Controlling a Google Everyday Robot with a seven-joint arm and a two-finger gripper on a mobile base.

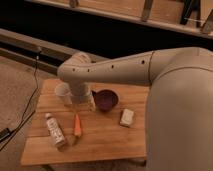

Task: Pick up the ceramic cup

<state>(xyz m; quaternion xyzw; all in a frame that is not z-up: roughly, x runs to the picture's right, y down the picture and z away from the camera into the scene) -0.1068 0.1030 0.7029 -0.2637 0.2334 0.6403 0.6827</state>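
Observation:
The ceramic cup (63, 92) is small and pale and stands upright near the far left of the wooden table (105, 142). My arm reaches in from the right and bends down over the table. My gripper (83, 103) hangs just to the right of the cup, between it and the dark purple bowl (106, 99). The wrist hides part of the cup's right side. I cannot tell whether the gripper touches the cup.
A white labelled bottle (55, 131) lies at the front left. An orange carrot-like item (77, 125) lies beside it. A pale block (127, 117) sits right of the bowl. A black cable (27, 112) runs down the floor on the left.

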